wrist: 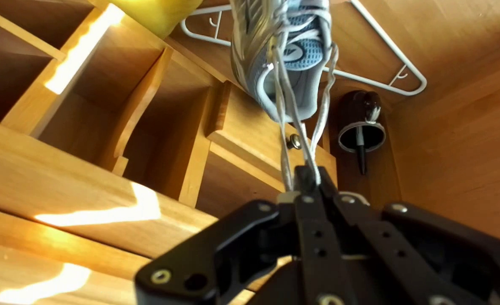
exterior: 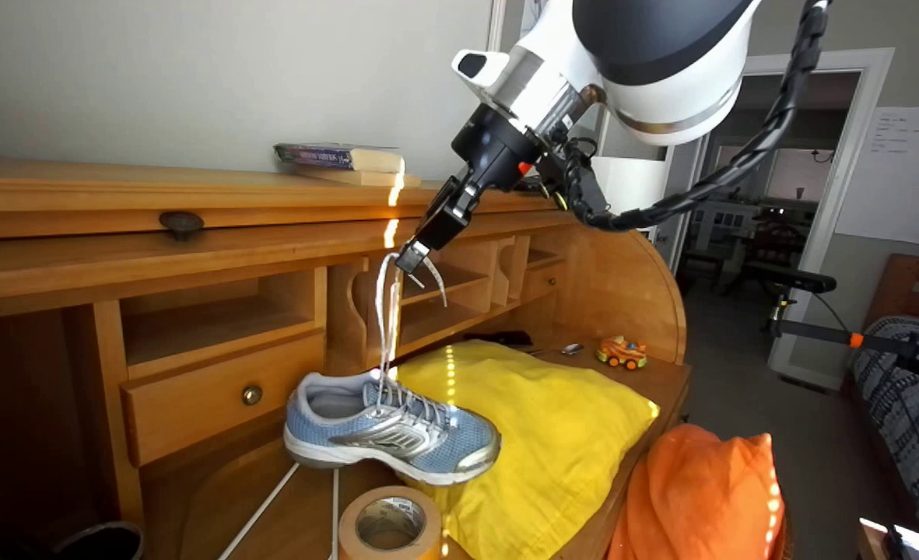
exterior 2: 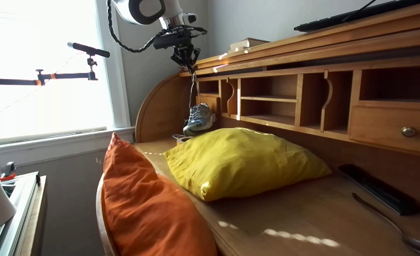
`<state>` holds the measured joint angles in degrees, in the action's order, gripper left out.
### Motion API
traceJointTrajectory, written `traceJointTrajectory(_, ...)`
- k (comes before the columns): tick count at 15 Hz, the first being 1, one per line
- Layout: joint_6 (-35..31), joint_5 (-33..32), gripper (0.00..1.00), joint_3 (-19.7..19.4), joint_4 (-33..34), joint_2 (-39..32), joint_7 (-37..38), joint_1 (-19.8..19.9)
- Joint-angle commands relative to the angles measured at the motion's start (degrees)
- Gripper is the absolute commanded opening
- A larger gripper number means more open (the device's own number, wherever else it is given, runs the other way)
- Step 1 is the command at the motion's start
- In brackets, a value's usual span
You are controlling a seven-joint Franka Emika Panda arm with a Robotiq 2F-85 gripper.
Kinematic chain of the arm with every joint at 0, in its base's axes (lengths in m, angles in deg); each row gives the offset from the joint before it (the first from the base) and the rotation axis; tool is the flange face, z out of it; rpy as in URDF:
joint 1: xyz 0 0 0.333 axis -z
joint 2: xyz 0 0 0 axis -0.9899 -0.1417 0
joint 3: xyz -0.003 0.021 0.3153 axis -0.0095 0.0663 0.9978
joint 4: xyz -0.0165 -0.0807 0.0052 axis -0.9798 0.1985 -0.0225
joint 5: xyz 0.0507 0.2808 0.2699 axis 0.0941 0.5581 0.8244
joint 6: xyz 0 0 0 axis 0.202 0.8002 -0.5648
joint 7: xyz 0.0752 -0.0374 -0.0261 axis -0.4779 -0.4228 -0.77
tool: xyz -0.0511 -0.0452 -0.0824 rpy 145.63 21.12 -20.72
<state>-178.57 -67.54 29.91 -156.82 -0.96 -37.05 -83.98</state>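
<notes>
My gripper point(exterior: 411, 258) is shut on the pale laces point(exterior: 382, 330) of a blue and silver shoe point(exterior: 405, 435). In the wrist view the fingertips point(wrist: 311, 173) are together with the laces point(wrist: 280, 114) pinched between them. The shoe point(wrist: 250, 55) hangs below by its laces, its toe pointing away and its opening toward me. In an exterior view the gripper point(exterior 2: 191, 69) is high above the shoe point(exterior 2: 200, 119), which appears off the desk, toe slightly down. The yellow pillow point(exterior: 545, 428) lies beside and partly behind the shoe. Loose lace ends hang from the fingertips.
A tape roll point(exterior: 422, 521) and white hanger point(wrist: 385, 35) lie below the shoe. A dark mug point(wrist: 357, 106) holds a pen. Desk cubbies and a drawer point(exterior: 218, 397) stand close behind. An orange pillow point(exterior 2: 153, 209), toy car point(exterior: 622, 352), spoon point(exterior 2: 380, 217) and books point(exterior: 342, 159) are around.
</notes>
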Motion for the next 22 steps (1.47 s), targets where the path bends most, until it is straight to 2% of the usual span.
traceJointTrajectory(1, 3.27, -1.11, 0.01, -2.52, -0.67, 4.10, 0.33, -2.67)
traceJointTrajectory(13, 13.75, -9.08, 0.01, -6.13, 0.26, 12.55, 4.49, -5.33)
traceJointTrajectory(22, 28.23, -11.48, 0.01, -8.33, 3.78, 17.68, 3.82, -6.22)
